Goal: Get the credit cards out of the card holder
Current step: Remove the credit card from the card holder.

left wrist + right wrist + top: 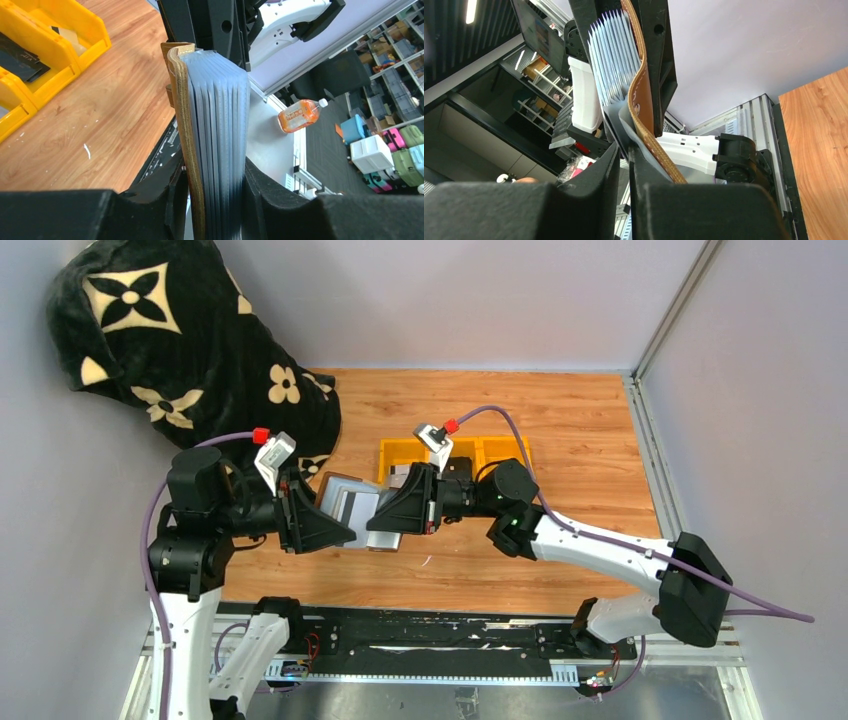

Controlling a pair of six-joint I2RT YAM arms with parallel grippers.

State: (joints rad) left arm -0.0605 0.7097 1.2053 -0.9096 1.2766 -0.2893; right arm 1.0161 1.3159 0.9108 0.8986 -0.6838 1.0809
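At the far left of the overhead view, 1 black plush blanket with cream flower shapes (170,340) is heaped in the corner of the light wooden table (590,440). Beside it the left gripper (340,530) and the right gripper (385,520) meet tip to tip over the table's middle. Between these 2 hangs the 1 small brown leather card holder (350,502), lifted clear of the wood, its grey inner face turned upward. Behind the right gripper sits 1 yellow plastic compartment tray (500,445), partly hidden by that arm, so from above its compartments cannot be counted. The left wrist view adds what the overhead one lacks: the left fingers (167,200) are clenched on both flanks of the holder, the tan stitched cover on the left and a fan of grey-blue plastic sleeves (220,130) on the right, roughly 9 or 10, too tightly packed to count exactly. It also shows dark flat cards (20,60) lying in the tray, their pale lettering too small to read, and off the table 1 orange bottle (300,114) with an illegible label. The right wrist view alone shows the right fingers (651,210) pinched nearly together on a thin card in the holder, the grey inner leaf and curved brown leather edge outside them, the sleeves spreading above them
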